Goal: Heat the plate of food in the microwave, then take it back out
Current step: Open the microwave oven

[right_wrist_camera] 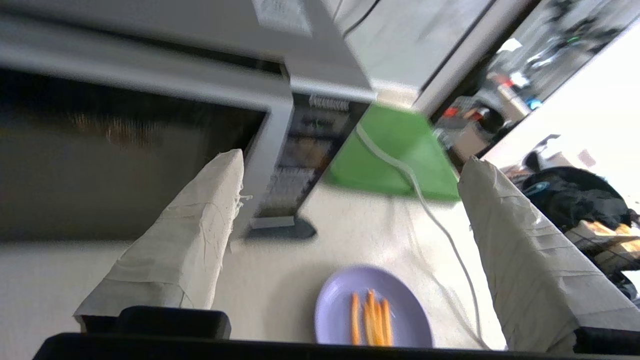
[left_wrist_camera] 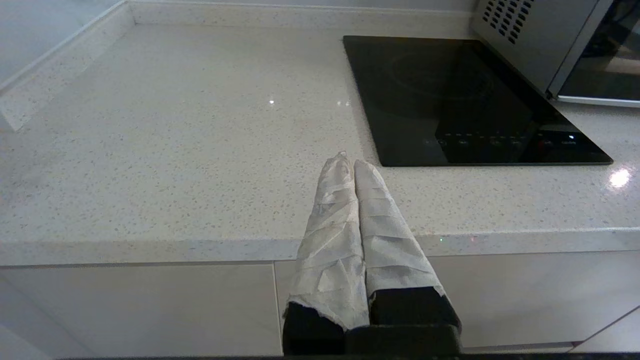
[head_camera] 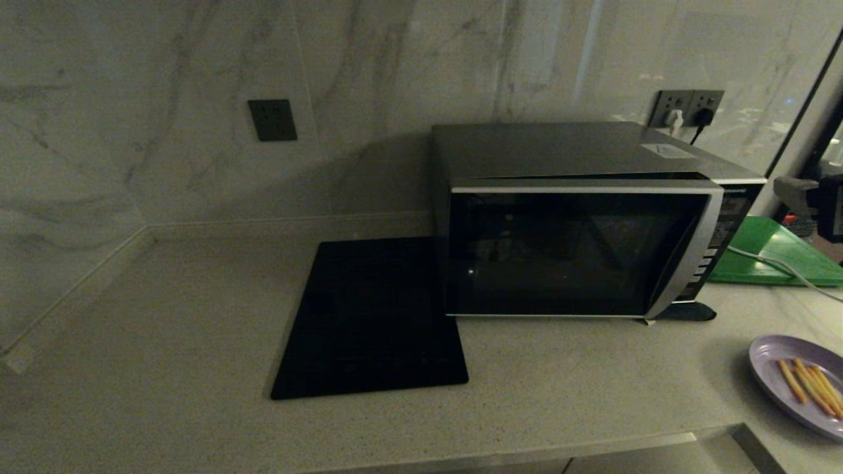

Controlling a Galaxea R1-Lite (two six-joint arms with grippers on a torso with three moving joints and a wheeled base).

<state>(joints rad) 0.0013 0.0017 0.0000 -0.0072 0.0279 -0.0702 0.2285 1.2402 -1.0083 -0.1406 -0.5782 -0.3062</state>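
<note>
We see the plate of food (head_camera: pixel 800 382) at the table's (head_camera: pixel 560 388) near right, well apart from the slightly open microwave (head_camera: pixel 579 243). Our right pincer (right_wrist_camera: pixel 350 170) hangs wide open and empty above it; our left pincer (left_wrist_camera: pixel 350 165) sits closed at the table's near edge.

Both grippers' fingers (left_wrist_camera: pixel 367 220) are long, tapering and wrapped in creased whitish tape, on black bases; the right gripper (right_wrist_camera: pixel 350 170) seems built alike.
</note>
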